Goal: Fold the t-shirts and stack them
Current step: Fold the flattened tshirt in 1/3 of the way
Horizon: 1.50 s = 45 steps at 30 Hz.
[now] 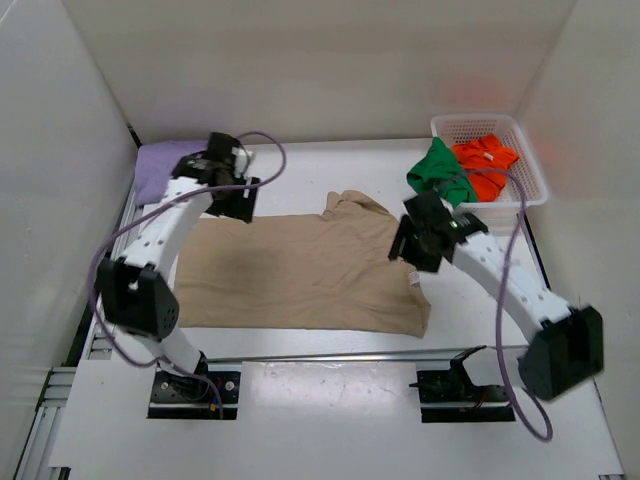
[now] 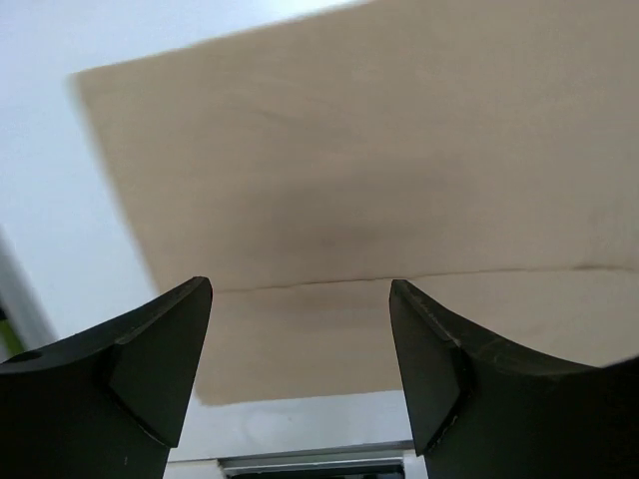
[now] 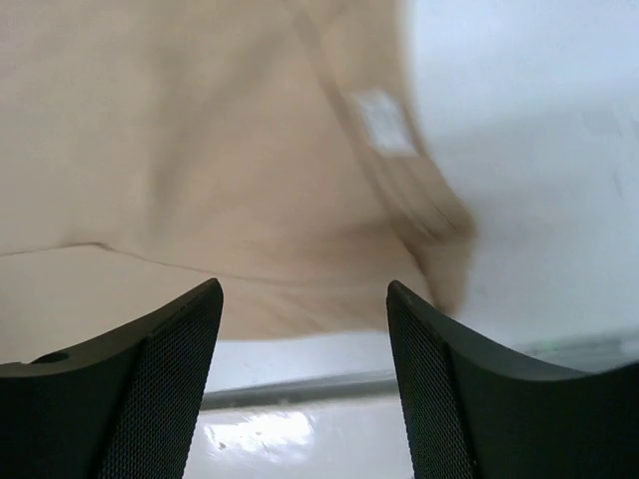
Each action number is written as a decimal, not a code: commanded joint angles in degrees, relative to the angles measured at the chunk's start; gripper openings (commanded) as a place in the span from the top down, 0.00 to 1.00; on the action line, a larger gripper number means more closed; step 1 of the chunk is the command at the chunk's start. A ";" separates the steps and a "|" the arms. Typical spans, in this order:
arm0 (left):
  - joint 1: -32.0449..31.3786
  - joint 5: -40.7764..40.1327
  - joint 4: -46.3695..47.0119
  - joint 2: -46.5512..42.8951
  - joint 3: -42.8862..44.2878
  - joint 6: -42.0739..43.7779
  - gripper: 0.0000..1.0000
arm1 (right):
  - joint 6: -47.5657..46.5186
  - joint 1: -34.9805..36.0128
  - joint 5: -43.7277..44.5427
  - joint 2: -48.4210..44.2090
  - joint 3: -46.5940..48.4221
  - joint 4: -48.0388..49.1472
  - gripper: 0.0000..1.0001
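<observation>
The tan t-shirt (image 1: 300,270) lies spread flat, folded over, in the middle of the table. My left gripper (image 1: 235,210) hovers open above its back left corner; in the left wrist view the tan cloth (image 2: 349,180) lies beyond my empty left gripper (image 2: 300,329). My right gripper (image 1: 410,255) hangs open over the shirt's right edge, and the right wrist view shows the tan shirt (image 3: 200,150) with its white label (image 3: 384,120) past my empty right gripper (image 3: 303,339). A lavender t-shirt (image 1: 160,165) sits folded at the back left. The green t-shirt (image 1: 435,168) drapes over the basket's side and the orange-red t-shirt (image 1: 485,165) lies inside.
The white lattice basket (image 1: 533,160) stands at the back right corner. A metal rail (image 1: 330,355) runs along the table's near edge in front of the arm bases. White walls close in the left, back and right sides.
</observation>
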 commanded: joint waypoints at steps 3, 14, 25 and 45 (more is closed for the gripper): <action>-5.42 6.06 3.42 11.29 -0.09 -0.01 0.18 | -16.44 5.95 -1.56 21.71 20.22 4.21 0.32; -5.42 1.94 7.20 20.35 -4.82 -0.01 0.18 | -22.27 7.36 -9.57 45.30 34.57 0.97 0.39; -5.42 3.25 6.68 19.04 -6.59 -0.01 0.18 | -19.38 11.05 -7.90 33.09 18.59 1.32 0.58; -5.42 2.11 5.62 17.90 -5.27 -0.01 0.16 | -7.71 12.47 -0.62 25.43 16.11 7.48 0.42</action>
